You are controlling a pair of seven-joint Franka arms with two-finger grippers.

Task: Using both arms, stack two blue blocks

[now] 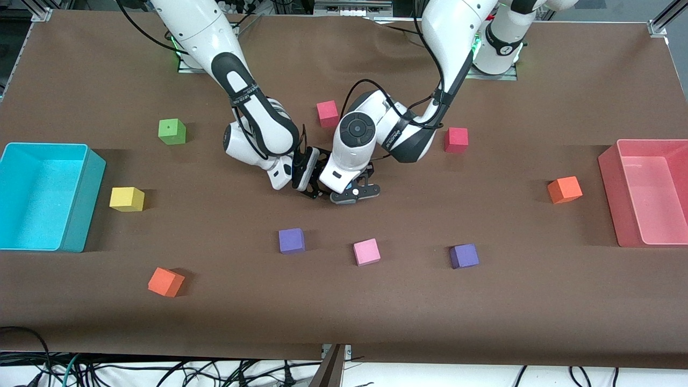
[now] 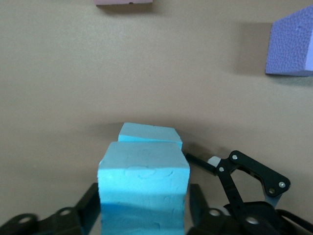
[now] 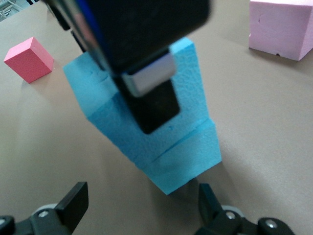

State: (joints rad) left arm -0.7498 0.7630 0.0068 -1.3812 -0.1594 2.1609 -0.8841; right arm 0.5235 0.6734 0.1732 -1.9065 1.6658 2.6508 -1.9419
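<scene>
The left gripper (image 2: 142, 215) is letting go of the upper blue block (image 2: 143, 188), a matte, dimpled foam cube sitting on the lower blue block (image 3: 188, 159) mid-table. The right gripper (image 3: 139, 205) stands beside them, fingers spread wide around nothing.

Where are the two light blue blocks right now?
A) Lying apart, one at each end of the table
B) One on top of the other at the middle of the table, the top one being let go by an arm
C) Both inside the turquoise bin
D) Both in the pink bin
B: the upper blue block sits on the lower blue block, with the left gripper letting go of the upper one, and the right gripper is open beside the stack.
</scene>
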